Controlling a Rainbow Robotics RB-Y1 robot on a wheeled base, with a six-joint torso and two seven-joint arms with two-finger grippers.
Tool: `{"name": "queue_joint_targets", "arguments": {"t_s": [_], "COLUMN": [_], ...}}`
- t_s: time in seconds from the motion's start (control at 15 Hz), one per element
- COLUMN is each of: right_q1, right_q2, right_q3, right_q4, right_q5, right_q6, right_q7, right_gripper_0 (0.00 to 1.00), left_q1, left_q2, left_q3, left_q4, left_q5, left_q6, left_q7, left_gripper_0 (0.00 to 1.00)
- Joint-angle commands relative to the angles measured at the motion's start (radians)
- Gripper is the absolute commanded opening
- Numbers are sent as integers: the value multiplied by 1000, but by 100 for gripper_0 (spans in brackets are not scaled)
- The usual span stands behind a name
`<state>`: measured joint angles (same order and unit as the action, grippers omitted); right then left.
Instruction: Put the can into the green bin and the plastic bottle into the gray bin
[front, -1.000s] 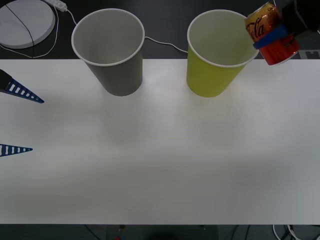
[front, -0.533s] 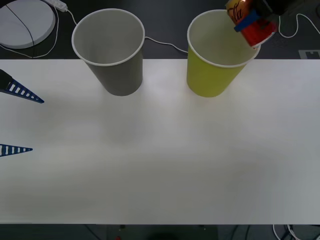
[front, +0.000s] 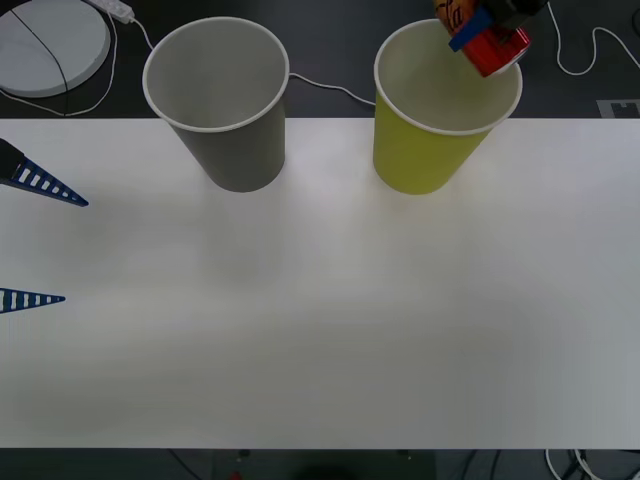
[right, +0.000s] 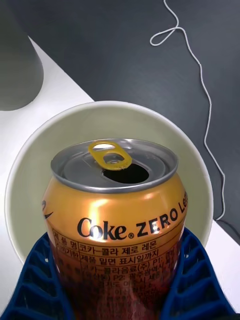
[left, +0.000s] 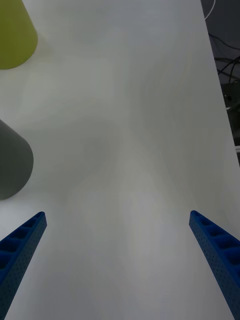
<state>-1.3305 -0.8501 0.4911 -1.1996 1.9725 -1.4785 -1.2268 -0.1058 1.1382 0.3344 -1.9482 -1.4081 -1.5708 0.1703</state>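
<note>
Across the white table (front: 320, 300), going big to small: the gray bin (front: 220, 100) stands upright at about 11 o'clock, and the green bin (front: 440, 105) at about 1 o'clock, well apart from it. Right gripper (front: 490, 25) is over the green bin's mouth, blue fingers (right: 192, 280) pinching the can (right: 115, 220), which is tilted above the far rim. Left gripper (front: 25, 238) sits at 9 o'clock, fingers spread wide, holding nothing.
</note>
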Motion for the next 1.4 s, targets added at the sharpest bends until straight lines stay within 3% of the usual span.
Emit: {"name": "queue_joint_targets", "arguments": {"t_s": [0.07, 0.47, 0.67, 1.0, 1.4], "right_q1": [1, 1, 27, 275, 599], "right_q2": [-3, -38, -78, -193, -250], "right_q3": [0, -8, -71, -284, -562], "right_q4": [0, -9, -21, -261, -384], "right_q5": [-1, -29, -112, -244, -446], "right_q6": [0, -25, -89, -92, -92], "right_q7": [44, 89, 110, 162, 484], "right_gripper_0": [100, 100, 100, 100, 100], "left_q1": [0, 0, 0, 0, 0], "left_q2": [0, 0, 0, 0, 0], "left_q3": [0, 0, 0, 0, 0], "left_q4": [0, 0, 0, 0, 0], "left_q5": [0, 0, 0, 0, 0], "left_q6": [0, 0, 0, 0, 0], "left_q7": [0, 0, 0, 0, 0], "left_gripper_0": [100, 100, 100, 100, 100]}}
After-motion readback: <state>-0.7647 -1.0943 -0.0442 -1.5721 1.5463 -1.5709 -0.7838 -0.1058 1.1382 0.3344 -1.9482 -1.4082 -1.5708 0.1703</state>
